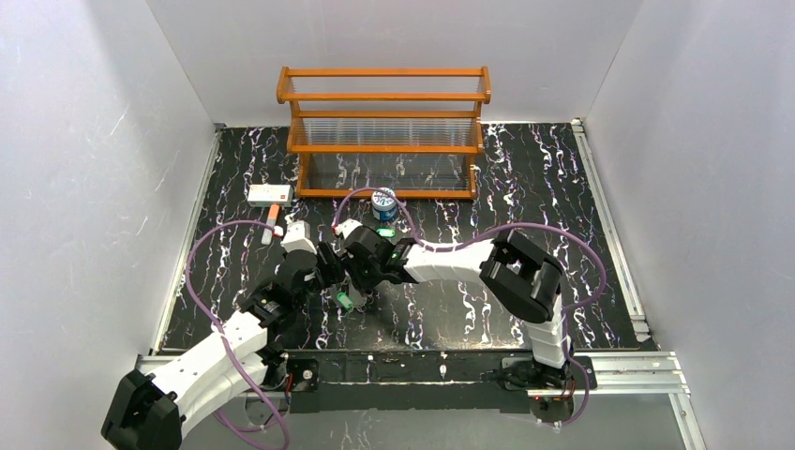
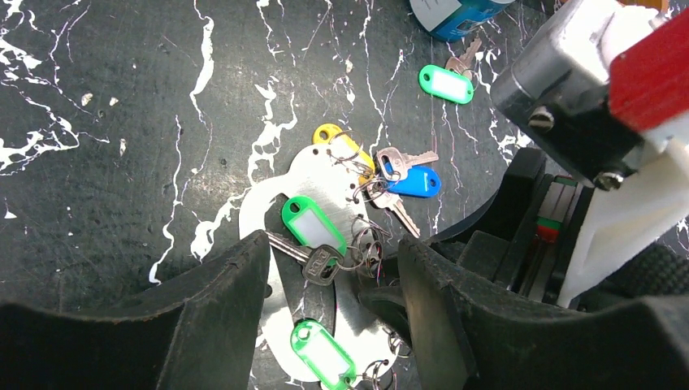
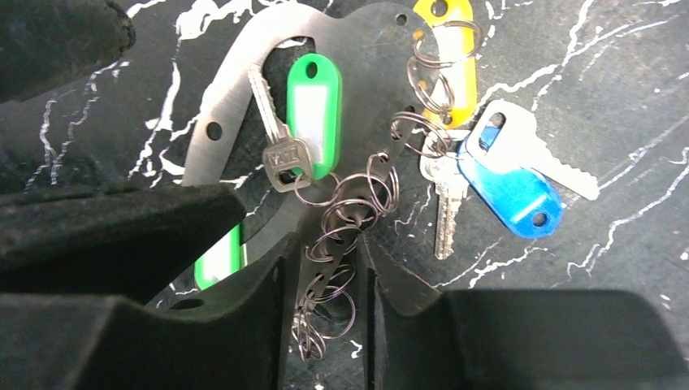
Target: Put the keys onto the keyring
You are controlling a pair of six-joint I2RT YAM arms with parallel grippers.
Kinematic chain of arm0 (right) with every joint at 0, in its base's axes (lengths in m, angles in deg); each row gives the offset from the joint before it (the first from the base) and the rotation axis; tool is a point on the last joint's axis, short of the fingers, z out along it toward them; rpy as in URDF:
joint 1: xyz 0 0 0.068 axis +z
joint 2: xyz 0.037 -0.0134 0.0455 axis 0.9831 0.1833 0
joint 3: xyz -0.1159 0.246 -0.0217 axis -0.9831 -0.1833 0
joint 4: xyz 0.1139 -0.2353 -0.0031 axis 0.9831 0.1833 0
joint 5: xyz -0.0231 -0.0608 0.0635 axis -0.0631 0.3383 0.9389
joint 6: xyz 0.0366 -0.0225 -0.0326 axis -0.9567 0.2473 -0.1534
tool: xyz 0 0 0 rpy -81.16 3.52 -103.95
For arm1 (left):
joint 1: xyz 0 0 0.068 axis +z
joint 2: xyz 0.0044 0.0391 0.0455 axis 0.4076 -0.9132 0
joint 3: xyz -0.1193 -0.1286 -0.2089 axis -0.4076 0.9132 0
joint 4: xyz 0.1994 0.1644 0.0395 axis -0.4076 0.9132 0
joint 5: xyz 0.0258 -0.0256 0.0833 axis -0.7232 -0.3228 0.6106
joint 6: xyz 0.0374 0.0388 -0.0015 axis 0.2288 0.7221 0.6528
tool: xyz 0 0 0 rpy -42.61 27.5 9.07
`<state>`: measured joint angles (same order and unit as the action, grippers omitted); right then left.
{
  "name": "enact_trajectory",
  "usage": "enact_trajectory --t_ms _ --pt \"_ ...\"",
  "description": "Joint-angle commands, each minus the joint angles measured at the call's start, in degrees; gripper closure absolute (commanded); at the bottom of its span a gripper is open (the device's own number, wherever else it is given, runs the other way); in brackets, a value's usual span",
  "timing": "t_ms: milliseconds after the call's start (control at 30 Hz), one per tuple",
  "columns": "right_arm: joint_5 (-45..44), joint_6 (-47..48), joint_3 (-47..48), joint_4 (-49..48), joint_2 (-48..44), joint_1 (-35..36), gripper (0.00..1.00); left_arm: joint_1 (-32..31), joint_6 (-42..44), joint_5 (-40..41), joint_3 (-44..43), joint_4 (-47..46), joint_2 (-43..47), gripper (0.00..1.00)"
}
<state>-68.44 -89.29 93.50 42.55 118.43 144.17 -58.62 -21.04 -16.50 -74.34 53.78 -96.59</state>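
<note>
Left wrist view: the keyring (image 2: 317, 175) is seen lying flat on the bench (image 2: 97, 162), reaching from below the left jaws to just beyond their tips. The left jaws are held apart well above it; its edges are not pinched. Of the keys (image 2: 313, 221), two with green tags are found on the keyring below those jaws. A yellow one (image 2: 337, 138) and a blue one (image 2: 414, 180) are gathered just beyond the tips, apparently hooked at the keyring's rim. In the right wrist view a chain of small rings (image 3: 337, 236) is bracketed by the right jaws, which are drawn nearly together about it; a firm grip cannot be confirmed. One green key (image 2: 445, 84) is found well beyond both jaws, beside the can (image 2: 455, 12). The task is therefore judged mostly done, with that key at least to be fetched and threaded.
</note>
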Motion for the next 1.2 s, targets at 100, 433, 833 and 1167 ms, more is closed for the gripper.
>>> enact_trajectory --t_ms 100,433,833,1167 --pt "-7.0 3.6 -1.7 4.9 1.7 0.7 0.73 -0.2 0.0 0.0 0.3 -0.6 1.3 0.42" --pt "7.7 -0.2 -10.5 -5.5 -6.6 -4.4 0.95 -0.2 0.7 0.9 -0.2 0.9 2.6 0.43" --pt "34.9 9.2 -15.7 -13.2 -14.6 -12.5 0.99 -0.2 5.0 0.7 -1.8 0.8 5.5 0.43" --pt "38.4 26.5 -10.7 -1.4 -16.9 -12.6 0.99 -0.2 12.6 -5.5 -2.6 -2.2 4.0 0.41"
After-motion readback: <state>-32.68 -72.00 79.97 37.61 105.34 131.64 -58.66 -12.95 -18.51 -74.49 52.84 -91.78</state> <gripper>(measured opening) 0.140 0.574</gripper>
